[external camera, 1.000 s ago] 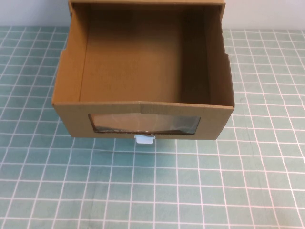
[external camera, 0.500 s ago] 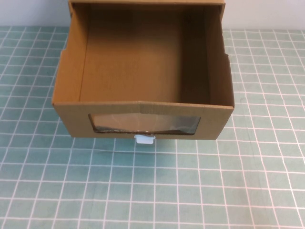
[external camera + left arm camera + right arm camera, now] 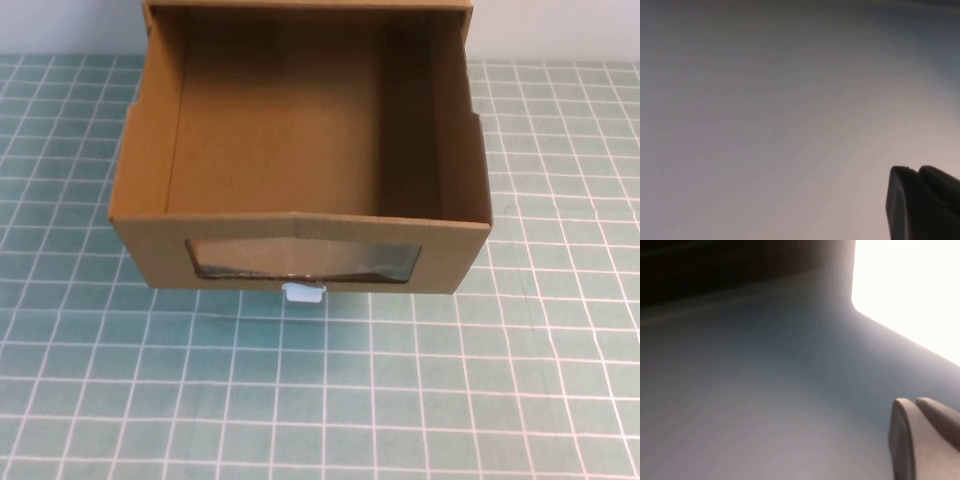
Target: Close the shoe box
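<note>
The shoe box [image 3: 150, 230] is a brown cardboard drawer-style box at the far middle of the table in the high view. Its drawer is pulled out toward me and its inside is empty. The front has a wide clear window [image 3: 303, 260] with a small white pull tab [image 3: 303, 292] below it. Neither arm shows in the high view. My left gripper [image 3: 912, 170] shows only in the left wrist view, shut and empty, facing a blank pale surface. My right gripper [image 3: 912, 401] shows only in the right wrist view, shut and empty, facing a blurred grey surface.
A green mat with a white grid [image 3: 320, 400] covers the table around and in front of the box. A pale wall [image 3: 560, 30] stands behind the box. A bright white patch [image 3: 910, 290] fills a corner of the right wrist view.
</note>
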You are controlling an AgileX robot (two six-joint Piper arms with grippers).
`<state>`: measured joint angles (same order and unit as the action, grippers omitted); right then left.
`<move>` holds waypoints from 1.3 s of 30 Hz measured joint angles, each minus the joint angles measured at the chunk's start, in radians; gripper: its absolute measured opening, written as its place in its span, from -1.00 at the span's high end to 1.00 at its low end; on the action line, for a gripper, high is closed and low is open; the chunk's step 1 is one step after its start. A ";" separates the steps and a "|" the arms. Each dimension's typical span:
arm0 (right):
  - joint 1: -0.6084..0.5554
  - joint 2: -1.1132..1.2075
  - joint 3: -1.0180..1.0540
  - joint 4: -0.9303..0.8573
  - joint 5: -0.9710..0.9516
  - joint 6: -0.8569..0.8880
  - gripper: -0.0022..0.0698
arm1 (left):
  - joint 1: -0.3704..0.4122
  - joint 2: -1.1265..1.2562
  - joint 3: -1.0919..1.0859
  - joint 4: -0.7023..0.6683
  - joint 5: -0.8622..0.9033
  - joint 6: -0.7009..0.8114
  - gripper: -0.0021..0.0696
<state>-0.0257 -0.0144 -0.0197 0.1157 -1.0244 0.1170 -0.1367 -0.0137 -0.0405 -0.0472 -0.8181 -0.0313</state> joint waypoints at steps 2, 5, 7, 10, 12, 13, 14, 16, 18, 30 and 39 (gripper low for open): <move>0.000 0.000 -0.073 0.004 0.014 0.058 0.97 | 0.000 -0.001 -0.073 -0.001 0.012 -0.015 0.95; 0.000 0.000 -0.219 0.004 0.111 0.129 0.97 | 0.000 -0.001 -0.220 -0.002 0.101 -0.025 0.95; 0.000 -0.002 -0.338 0.004 0.214 0.157 0.97 | 0.000 0.006 -0.336 -0.002 0.186 -0.027 0.95; 0.000 0.024 -0.498 0.004 0.363 0.180 0.97 | 0.000 0.065 -0.515 -0.002 0.310 -0.029 0.95; 0.000 0.076 -0.597 0.004 0.444 0.213 0.97 | 0.000 0.130 -0.623 -0.002 0.427 -0.029 0.95; 0.000 0.108 -0.651 0.004 0.499 0.232 0.97 | 0.000 0.174 -0.683 -0.002 0.495 -0.029 0.95; 0.000 0.145 -0.705 0.004 0.563 0.246 0.97 | 0.000 0.224 -0.743 -0.002 0.566 -0.029 0.95; 0.000 0.218 -0.813 0.004 0.705 0.263 0.97 | 0.000 0.337 -0.851 -0.005 0.705 -0.033 0.95; 0.000 0.299 -0.907 0.004 0.869 0.272 0.97 | 0.000 0.451 -0.976 -0.005 0.855 -0.043 0.95; 0.000 0.714 -1.071 0.011 1.270 0.255 0.97 | 0.000 1.052 -1.341 -0.156 1.232 -0.131 0.95; 0.002 0.833 -1.071 0.287 1.478 -0.177 0.97 | 0.000 1.416 -1.620 -0.655 1.503 0.340 0.95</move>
<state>-0.0234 0.8187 -1.0903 0.4025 0.4537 -0.0604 -0.1367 1.4025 -1.6604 -0.7021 0.6851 0.3090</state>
